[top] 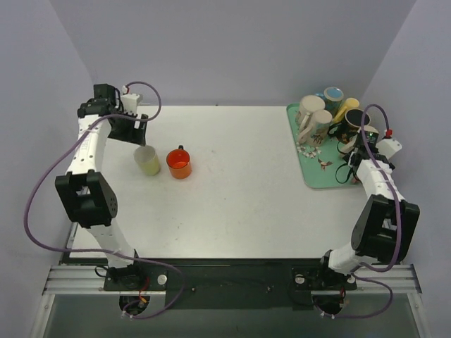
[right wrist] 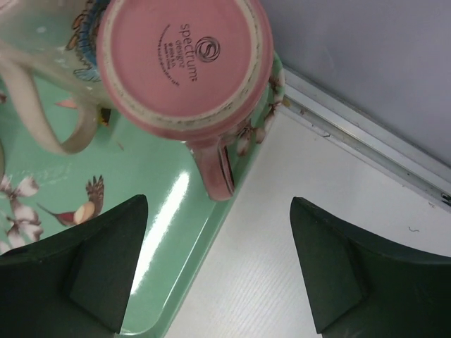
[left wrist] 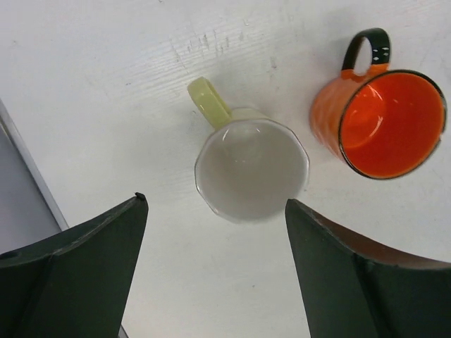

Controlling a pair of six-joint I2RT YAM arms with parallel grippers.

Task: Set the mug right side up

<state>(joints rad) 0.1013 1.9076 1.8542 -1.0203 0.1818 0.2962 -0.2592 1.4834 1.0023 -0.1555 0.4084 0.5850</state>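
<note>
A pink mug (right wrist: 183,60) stands upside down on the green tray (right wrist: 158,236), its base facing the right wrist camera and its handle (right wrist: 215,169) at the tray's edge. My right gripper (right wrist: 218,203) hangs open above it with nothing between the fingers, straddling the tray's rim. On the left, a yellow-green mug (left wrist: 251,169) stands upright, showing its white inside. My left gripper (left wrist: 215,202) is open just above and short of it, holding nothing. In the top view the left gripper (top: 135,128) is behind that mug (top: 147,160), and the right gripper (top: 358,144) is over the tray (top: 320,176).
An orange mug (left wrist: 380,120) stands upright right beside the yellow-green one, its black handle pointing away. Several more mugs crowd the tray's far end (top: 320,116), including a cream one with a big handle (right wrist: 42,105). The table's right edge and wall run close behind the tray.
</note>
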